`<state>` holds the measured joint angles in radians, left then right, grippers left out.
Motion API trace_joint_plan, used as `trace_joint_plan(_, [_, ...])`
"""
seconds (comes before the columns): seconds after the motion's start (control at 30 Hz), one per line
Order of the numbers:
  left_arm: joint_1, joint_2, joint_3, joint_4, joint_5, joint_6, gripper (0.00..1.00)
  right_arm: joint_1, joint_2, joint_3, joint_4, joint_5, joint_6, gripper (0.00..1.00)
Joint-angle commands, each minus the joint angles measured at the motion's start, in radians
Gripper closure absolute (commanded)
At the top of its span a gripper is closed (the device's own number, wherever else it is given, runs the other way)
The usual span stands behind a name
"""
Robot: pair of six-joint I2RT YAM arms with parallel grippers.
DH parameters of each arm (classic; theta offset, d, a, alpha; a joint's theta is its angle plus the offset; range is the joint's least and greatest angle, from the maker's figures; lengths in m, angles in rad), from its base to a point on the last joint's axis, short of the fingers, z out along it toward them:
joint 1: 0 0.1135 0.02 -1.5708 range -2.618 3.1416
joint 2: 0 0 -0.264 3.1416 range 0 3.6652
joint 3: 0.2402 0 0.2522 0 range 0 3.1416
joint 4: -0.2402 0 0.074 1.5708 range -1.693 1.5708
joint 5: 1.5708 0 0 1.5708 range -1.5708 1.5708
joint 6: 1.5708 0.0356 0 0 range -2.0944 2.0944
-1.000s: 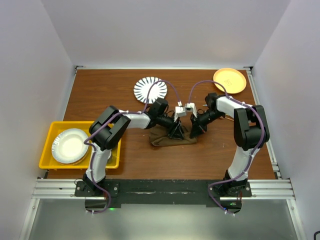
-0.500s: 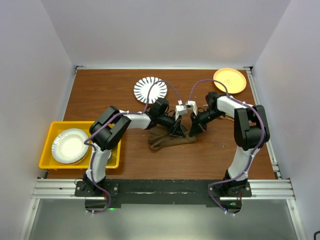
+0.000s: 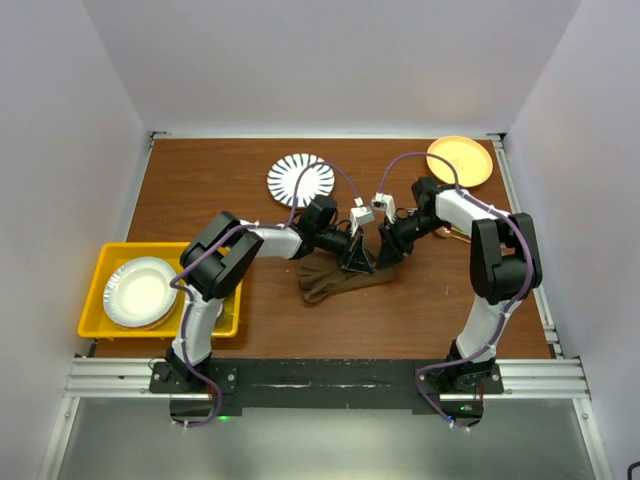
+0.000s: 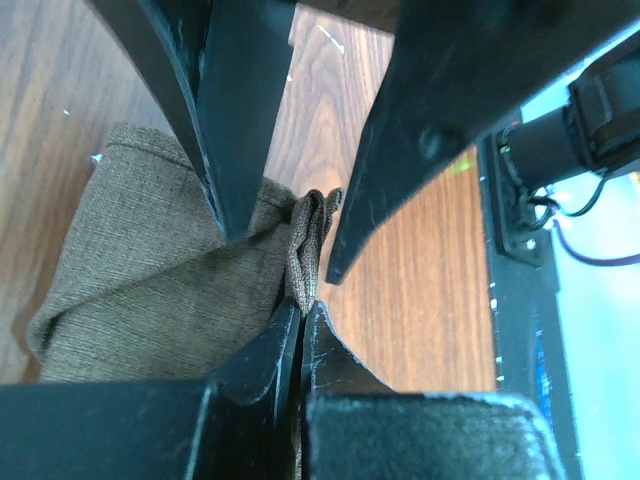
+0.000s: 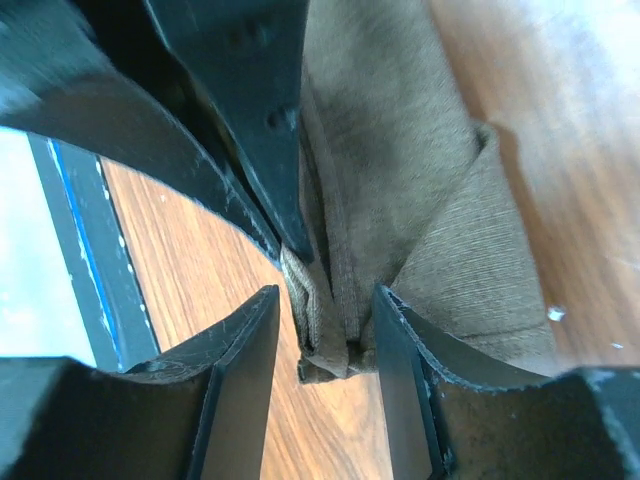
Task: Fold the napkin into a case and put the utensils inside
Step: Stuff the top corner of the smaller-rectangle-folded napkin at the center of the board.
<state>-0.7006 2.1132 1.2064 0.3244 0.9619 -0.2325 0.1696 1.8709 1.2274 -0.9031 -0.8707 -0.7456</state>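
Napkin: olive-brown, rumpled, creased.

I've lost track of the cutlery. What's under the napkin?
Only wooden table shows around the napkin; no metal pokes out. The bunched cloth hides anything beneath. The left gripper pinches its raised fold, with the right gripper open around it.
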Motion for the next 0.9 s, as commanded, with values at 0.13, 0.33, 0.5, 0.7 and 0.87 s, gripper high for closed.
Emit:
trace_joint_plan(0.13, [0.016,0.022,-0.039,0.091,0.023,-0.139,1.00,-0.005,-0.148,0.009,0.213,0.085,0.271,0.71])
trace_joint_plan(0.33, [0.026,0.031,-0.057,0.113,0.017,-0.182,1.00,0.016,-0.220,-0.075,0.369,0.263,0.336,0.89])
trace_joint_plan(0.5, [0.029,0.039,-0.077,0.128,0.008,-0.211,1.00,0.074,-0.280,-0.127,0.429,0.350,0.348,0.93])
trace_joint_plan(0.7, [0.030,0.054,-0.100,0.148,-0.002,-0.240,1.00,0.168,-0.390,-0.270,0.541,0.505,0.353,0.93])
trace_joint_plan(0.87, [0.033,0.067,-0.108,0.157,-0.005,-0.260,1.00,0.228,-0.420,-0.318,0.589,0.610,0.370,0.79])
